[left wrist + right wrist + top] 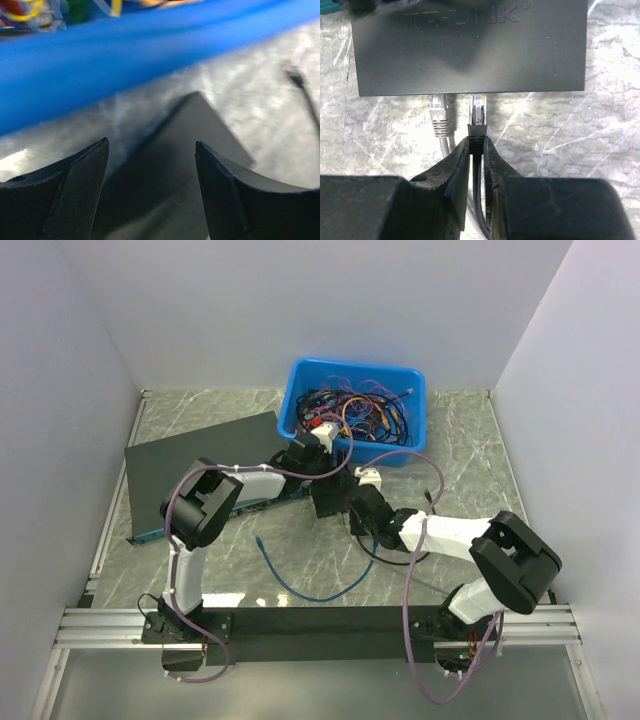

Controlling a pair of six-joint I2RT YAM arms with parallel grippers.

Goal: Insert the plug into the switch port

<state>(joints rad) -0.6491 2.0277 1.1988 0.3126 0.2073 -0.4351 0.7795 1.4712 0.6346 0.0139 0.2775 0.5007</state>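
The small black switch (pixel 470 50) lies on the table in front of the blue bin; it also shows in the top view (pixel 330 500). My right gripper (pixel 477 140) is shut on the black boot of a clear-tipped connector (pixel 478 109) on a dark cable. That tip sits at the switch's near edge, right of a grey connector (pixel 439 114) plugged in there. The blue cable (pixel 300 588) lies loose on the table, its free end (pixel 259 539) left of the switch; its plug is too small to make out. My left gripper (pixel 151 142) is open and empty above the switch's far corner (pixel 200 130).
A blue bin (pixel 355 405) of tangled cables stands behind the switch, its wall (pixel 125 55) close to my left fingers. A large flat black unit (pixel 200 475) lies at the left. A loose black connector (pixel 295 75) lies right of the switch.
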